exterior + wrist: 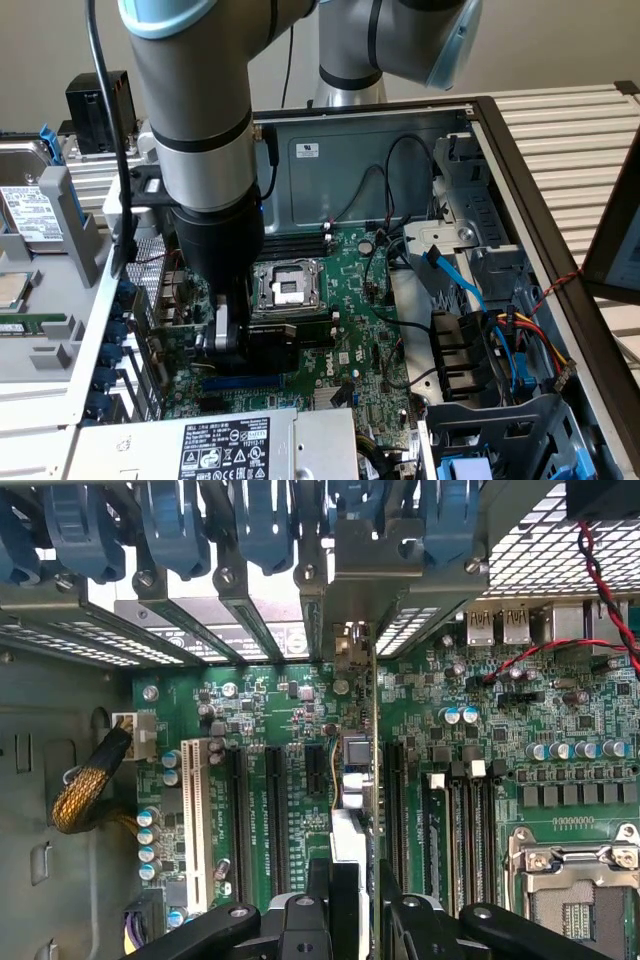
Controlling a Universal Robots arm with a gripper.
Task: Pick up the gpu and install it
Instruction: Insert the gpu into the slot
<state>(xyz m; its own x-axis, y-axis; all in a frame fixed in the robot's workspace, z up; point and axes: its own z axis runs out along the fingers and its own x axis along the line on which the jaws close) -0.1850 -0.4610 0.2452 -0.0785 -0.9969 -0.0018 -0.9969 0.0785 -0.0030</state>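
Note:
My gripper [232,345] is down inside the open PC case, low over the large green motherboard [385,330]. It is shut on the gpu [285,348], whose black fan shroud sticks out toward the exterior view's right. In the wrist view the gpu [360,765] stands edge-on between my fingers [322,910], lined up among the black expansion slots [272,810]. Its silver end bracket [385,575] reaches the rear slot openings of the case. Whether the card's edge is seated in a slot I cannot tell.
The CPU socket [285,288] lies just behind the gripper, and empty RAM slots [455,830] lie beside the card. The power supply [240,445] is in front, with cables and the drive cage [480,330] on the exterior view's right. Blue latches [170,530] and red-black wires [600,590] line the rear wall.

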